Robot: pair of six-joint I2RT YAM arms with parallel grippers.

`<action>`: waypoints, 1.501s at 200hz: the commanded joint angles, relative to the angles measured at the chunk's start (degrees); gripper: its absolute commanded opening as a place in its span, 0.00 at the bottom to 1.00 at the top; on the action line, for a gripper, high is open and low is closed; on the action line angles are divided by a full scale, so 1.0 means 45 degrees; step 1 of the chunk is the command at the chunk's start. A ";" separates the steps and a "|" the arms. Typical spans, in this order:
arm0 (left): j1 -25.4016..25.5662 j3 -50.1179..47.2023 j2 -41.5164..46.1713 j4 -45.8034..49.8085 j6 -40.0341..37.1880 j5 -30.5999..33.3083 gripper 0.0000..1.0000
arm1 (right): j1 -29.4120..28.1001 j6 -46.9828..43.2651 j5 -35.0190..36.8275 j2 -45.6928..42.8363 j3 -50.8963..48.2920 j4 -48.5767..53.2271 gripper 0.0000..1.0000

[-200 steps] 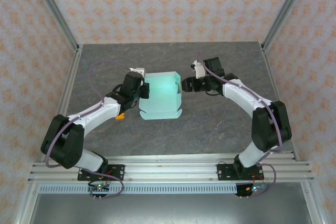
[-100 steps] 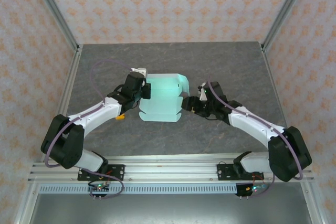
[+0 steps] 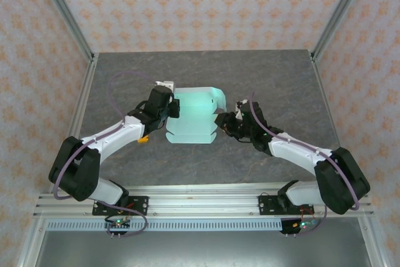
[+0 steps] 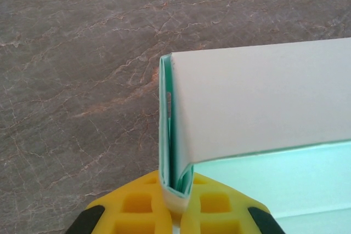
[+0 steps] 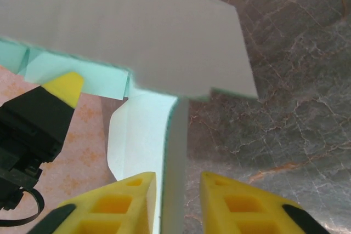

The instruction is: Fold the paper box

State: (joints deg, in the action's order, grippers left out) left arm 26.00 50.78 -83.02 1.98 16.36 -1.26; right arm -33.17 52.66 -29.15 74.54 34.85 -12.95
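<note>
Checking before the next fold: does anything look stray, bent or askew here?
One stray: a tiny orange piece lies on the grey stone-patterned table beside the left arm, apart from the pale mint-blue paper box. The box itself shows no visible tears, its left edge pinched by the left gripper.

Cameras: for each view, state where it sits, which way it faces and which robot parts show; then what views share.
Top external: above and behind, facing down at the table; both arms, left pincer and right pincer at the box.
Left wrist: on that wrist, facing along the left fingers, clamped on the box's edge.
Right wrist: on that wrist, facing along the right fingers astride the box's edge.
Shared: the box.
</note>
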 commanded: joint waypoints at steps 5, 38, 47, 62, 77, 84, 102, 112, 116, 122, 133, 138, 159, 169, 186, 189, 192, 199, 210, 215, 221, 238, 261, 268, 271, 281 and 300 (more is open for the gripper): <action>0.0029 0.0467 0.0051 -0.0015 0.0324 0.0082 0.00 | -0.0362 0.0657 0.0706 -0.0240 -0.0146 -0.0867 0.30; 0.0026 0.0463 0.0026 0.0040 0.0404 0.0172 0.00 | -0.0540 0.1094 0.0641 -0.0112 -0.0448 -0.1762 0.25; 0.0031 0.0470 0.0031 0.0034 0.0436 0.0181 0.00 | -0.0540 0.1246 0.0661 -0.0110 -0.0512 -0.2044 0.21; 0.0040 0.0447 0.0021 0.0046 0.0476 0.0213 0.00 | -0.0541 0.1592 0.0730 -0.0166 -0.0643 -0.2612 0.15; 0.0037 0.0470 0.0026 0.0173 0.0600 0.0313 0.00 | -0.0547 0.1963 0.0917 -0.0367 -0.0844 -0.3101 0.11; 0.0026 0.0490 0.0008 0.0240 0.0652 0.0369 0.00 | -0.0544 0.2151 0.1056 -0.0461 -0.0950 -0.3335 0.10; 0.0032 0.0523 -0.0026 0.0345 0.0775 0.0513 0.00 | -0.0542 0.2704 0.1466 -0.0786 -0.1333 -0.4208 0.07; 0.0042 0.0551 -0.0065 0.0415 0.0832 0.0572 0.00 | -0.0550 0.3030 0.1670 -0.0898 -0.1534 -0.4790 0.06; 0.0028 0.0579 -0.0083 0.0440 0.0851 0.0609 0.00 | -0.0545 0.3096 0.1733 -0.0944 -0.1586 -0.4983 0.05; 0.0037 0.0609 -0.0107 0.0487 0.0875 0.0640 0.00 | -0.0540 0.3224 0.1819 -0.1006 -0.1663 -0.5209 0.05; 0.0031 0.0644 -0.0124 0.0496 0.0914 0.0625 0.00 | -0.0540 0.3401 0.1940 -0.1093 -0.1738 -0.5554 0.04; 0.0032 0.0653 -0.0125 0.0499 0.0915 0.0614 0.00 | -0.0540 0.3464 0.1955 -0.1096 -0.1748 -0.5699 0.04; 0.0034 0.0687 -0.0125 0.0495 0.0972 0.0572 0.00 | -0.0558 0.3903 0.2070 -0.1020 -0.1931 -0.6517 0.02; 0.0041 0.0718 -0.0125 0.0508 0.0988 0.0572 0.00 | -0.0563 0.4098 0.2101 -0.0927 -0.2014 -0.6977 0.01; 0.0032 0.0732 -0.0125 0.0533 0.0993 0.0562 0.00 | -0.0565 0.4323 0.2108 -0.0753 -0.2041 -0.7574 0.01; 0.0037 0.0729 -0.0125 0.0532 0.0993 0.0571 0.00 | -0.0560 0.4358 0.2086 -0.0709 -0.2041 -0.7664 0.01; 0.0030 0.0727 -0.0125 0.0534 0.0993 0.0567 0.00 | -0.0564 0.4386 0.2071 -0.0672 -0.2027 -0.7761 0.01; 0.0027 0.0726 -0.0134 0.0556 0.0993 0.0562 0.00 | -0.0559 0.4414 0.2045 -0.0571 -0.2004 -0.7955 0.01; 0.0031 0.0746 -0.0125 0.0572 0.0974 0.0588 0.00 | -0.0559 0.4391 0.2007 -0.0485 -0.1940 -0.7983 0.01; 0.0034 0.0746 -0.0109 0.0595 0.0965 0.0609 0.00 | -0.0559 0.4331 0.2019 -0.0486 -0.1925 -0.7917 0.01; 0.0042 0.0768 -0.0105 0.0631 0.0945 0.0640 0.00 | -0.0569 0.4200 0.2024 -0.0476 -0.1915 -0.7763 0.02; 0.0040 0.0785 -0.0085 0.0662 0.0917 0.0678 0.00 | -0.0563 0.3588 0.2186 -0.0645 -0.1843 -0.6772 0.06; 0.0034 0.0795 -0.0052 0.0715 0.0896 0.0746 0.00 | -0.0549 0.2169 0.2540 -0.1201 -0.1515 -0.4495 0.18; 0.0039 0.0791 -0.0031 0.0740 0.0861 0.0767 0.00 | -0.0525 0.1666 0.2649 -0.1404 -0.1325 -0.3667 0.22; 0.0028 0.0791 -0.0027 0.0738 0.0857 0.0777 0.00 | -0.0508 0.1445 0.2698 -0.1425 -0.1246 -0.3324 0.23; 0.0011 0.0806 -0.0029 0.0782 0.0838 0.0785 0.00 | -0.0413 0.0690 0.2836 -0.1936 -0.1028 -0.2317 0.29; 0.0004 0.0767 -0.0007 0.0764 0.0817 0.0792 0.00 | -0.0021 -0.1037 0.2974 -0.2762 -0.0498 -0.0219 0.38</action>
State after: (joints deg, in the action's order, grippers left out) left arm 26.15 53.54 -83.02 3.75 20.95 0.51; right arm -35.14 60.34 -19.00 67.46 28.14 -26.46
